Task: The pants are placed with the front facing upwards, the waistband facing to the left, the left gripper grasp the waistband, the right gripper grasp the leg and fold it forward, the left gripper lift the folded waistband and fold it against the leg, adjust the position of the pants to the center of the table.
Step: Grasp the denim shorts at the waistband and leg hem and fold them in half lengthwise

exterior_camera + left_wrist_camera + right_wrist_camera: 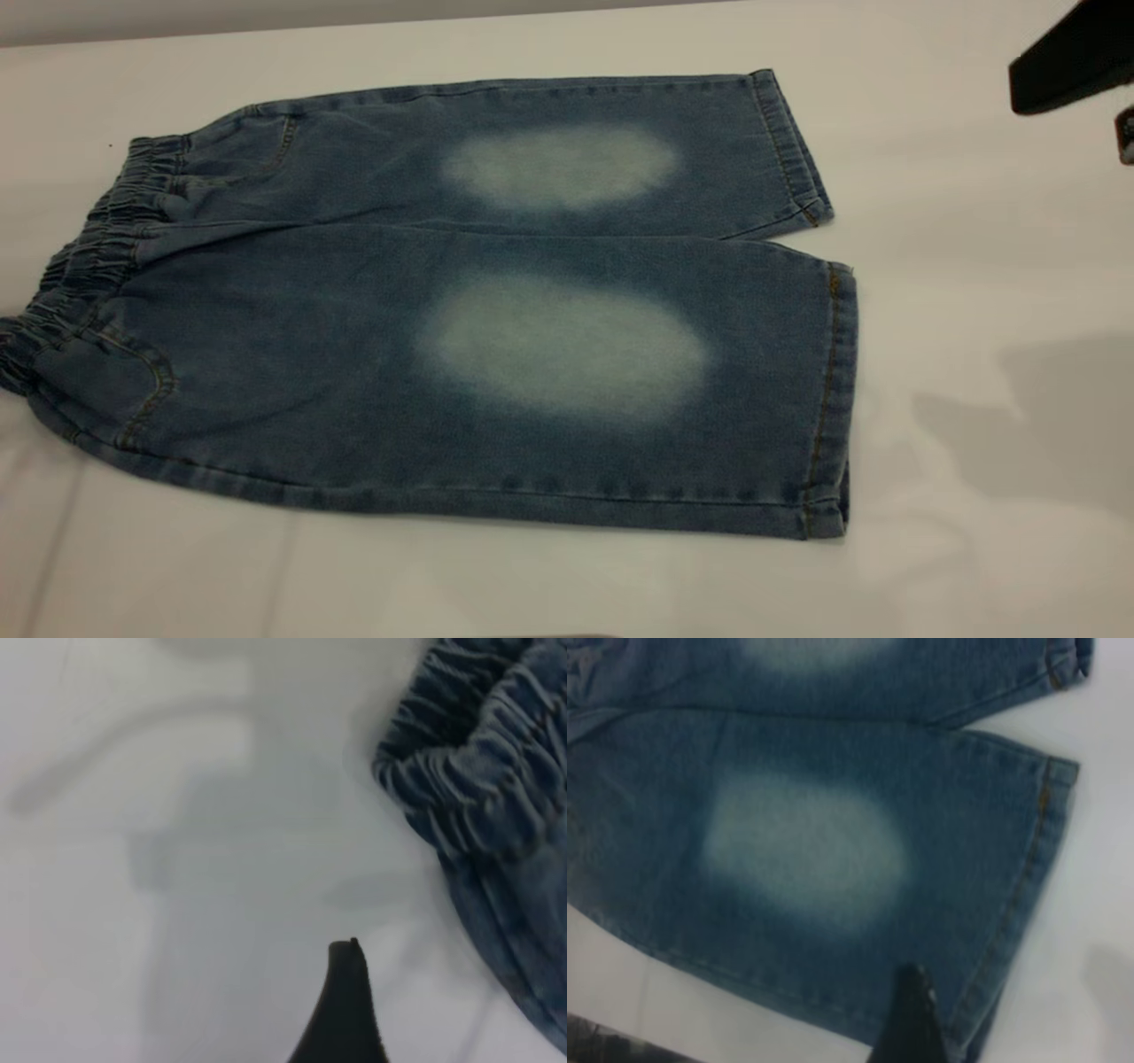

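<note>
Pants [461,301] flat, unfolded on tabletop [974,532]; we can't tell either tool's opening. Risk: left tool [347,1010] pinches only the waistband [89,257] ruffle and slips.

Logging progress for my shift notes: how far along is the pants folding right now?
Done: the pants lie flat, front up, with the waistband toward the left. In hand: the left hand is near the waistband and the right hand is over the lower leg hem; neither is gripping. Left: both folds, then centring on the table.
</note>
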Action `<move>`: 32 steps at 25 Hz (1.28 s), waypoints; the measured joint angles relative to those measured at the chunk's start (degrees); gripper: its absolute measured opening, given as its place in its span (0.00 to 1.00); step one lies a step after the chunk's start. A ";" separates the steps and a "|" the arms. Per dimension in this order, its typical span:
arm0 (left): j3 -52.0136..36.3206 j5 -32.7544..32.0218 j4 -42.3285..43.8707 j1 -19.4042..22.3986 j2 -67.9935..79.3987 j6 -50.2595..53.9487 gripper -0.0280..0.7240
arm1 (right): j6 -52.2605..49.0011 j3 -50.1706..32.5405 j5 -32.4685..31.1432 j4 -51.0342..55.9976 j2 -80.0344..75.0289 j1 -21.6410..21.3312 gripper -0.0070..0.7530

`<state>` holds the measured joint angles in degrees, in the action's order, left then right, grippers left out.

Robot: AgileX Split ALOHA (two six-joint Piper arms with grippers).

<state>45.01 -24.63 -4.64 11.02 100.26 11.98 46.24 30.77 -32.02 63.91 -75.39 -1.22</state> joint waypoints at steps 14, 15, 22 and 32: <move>0.11 11.20 -2.30 0.00 10.80 0.07 0.77 | 0.52 1.10 0.10 0.41 -0.46 0.00 0.66; 0.11 11.75 -2.61 0.00 11.26 0.07 0.77 | 0.52 1.10 0.10 0.41 -0.46 0.00 0.66; 0.29 13.21 -3.05 0.00 13.49 0.07 0.65 | 0.70 1.10 -0.02 0.41 -0.46 0.00 0.66; 0.59 14.98 -3.51 0.00 14.09 -0.04 0.16 | 0.78 -0.54 -5.41 0.82 -0.50 0.00 0.66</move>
<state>45.60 -9.65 -8.15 11.02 114.35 11.94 47.02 30.23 -37.43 64.72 -75.89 -1.22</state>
